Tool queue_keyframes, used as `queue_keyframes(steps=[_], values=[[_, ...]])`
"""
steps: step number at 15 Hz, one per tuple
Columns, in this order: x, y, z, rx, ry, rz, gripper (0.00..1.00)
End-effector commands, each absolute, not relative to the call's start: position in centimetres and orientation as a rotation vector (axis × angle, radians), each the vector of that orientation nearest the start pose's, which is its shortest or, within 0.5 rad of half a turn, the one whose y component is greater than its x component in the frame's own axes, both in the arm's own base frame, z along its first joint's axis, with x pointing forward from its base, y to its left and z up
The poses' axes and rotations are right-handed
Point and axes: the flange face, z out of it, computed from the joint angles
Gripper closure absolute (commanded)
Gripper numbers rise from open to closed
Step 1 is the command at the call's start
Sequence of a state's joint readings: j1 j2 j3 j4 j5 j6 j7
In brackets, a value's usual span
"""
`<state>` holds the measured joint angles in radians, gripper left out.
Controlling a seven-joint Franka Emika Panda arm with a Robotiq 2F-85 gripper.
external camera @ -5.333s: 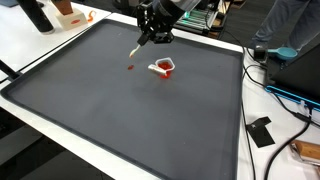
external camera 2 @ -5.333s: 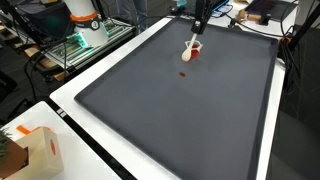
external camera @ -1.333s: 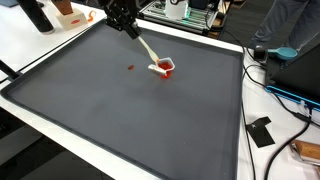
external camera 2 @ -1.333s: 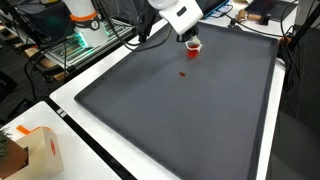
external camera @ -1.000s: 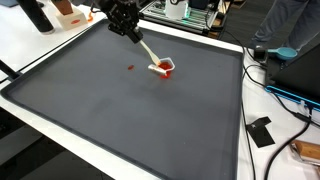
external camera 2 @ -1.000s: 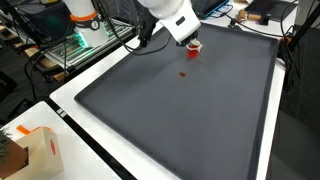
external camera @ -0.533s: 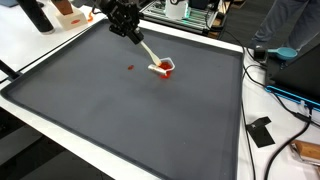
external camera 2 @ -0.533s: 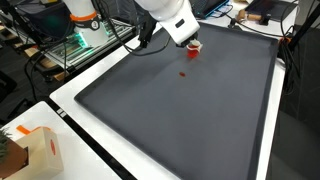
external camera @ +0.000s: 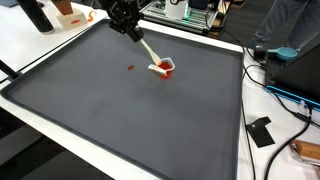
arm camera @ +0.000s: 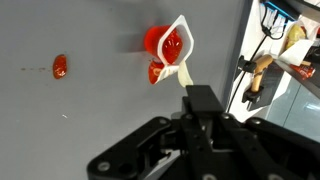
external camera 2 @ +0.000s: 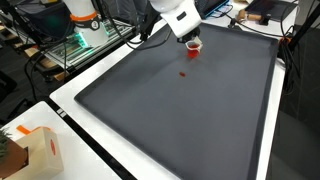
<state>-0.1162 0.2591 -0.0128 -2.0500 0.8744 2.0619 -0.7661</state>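
Observation:
My gripper (external camera: 130, 30) is shut on the upper end of a thin white stick (external camera: 147, 50). The stick slants down to a small red and white cup (external camera: 165, 68) on the dark mat (external camera: 130, 120). In the wrist view the gripper (arm camera: 199, 100) reaches in from below, and the cream stick (arm camera: 184, 75) ends at the red cup (arm camera: 164, 44) with its white rim. A small red blob (arm camera: 60, 67) lies apart on the mat, also visible in both exterior views as the red blob (external camera: 130, 68) and the red blob (external camera 2: 184, 73). The gripper (external camera 2: 188, 37) hangs above and to one side of the cup (external camera 2: 193, 47).
The mat lies on a white table (external camera: 60, 125). Cables and a black box (external camera: 262, 130) lie beyond one edge. A wire rack (external camera 2: 75, 50) and a cardboard box (external camera 2: 30, 150) stand off the mat. A person's legs are near the far corner.
Five seconds ago the gripper held the stick tip free above the red blob. It has since moved back and aside, with the stick end at the cup. Over the last second, almost nothing moves.

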Motion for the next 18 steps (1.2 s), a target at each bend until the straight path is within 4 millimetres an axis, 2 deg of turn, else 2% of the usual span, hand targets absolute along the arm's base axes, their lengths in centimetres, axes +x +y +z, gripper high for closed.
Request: queue_keyframes(steps=[1, 10, 18], values=[[56.5, -2.3, 32.8, -2.474, -0.081, -0.111, 0.97], [56.2, 1.2, 37.8, -2.708, -0.045, -0.039, 0.97], [55.3, 4.3, 41.1, -2.889, -0.049, 0.0, 0.97]])
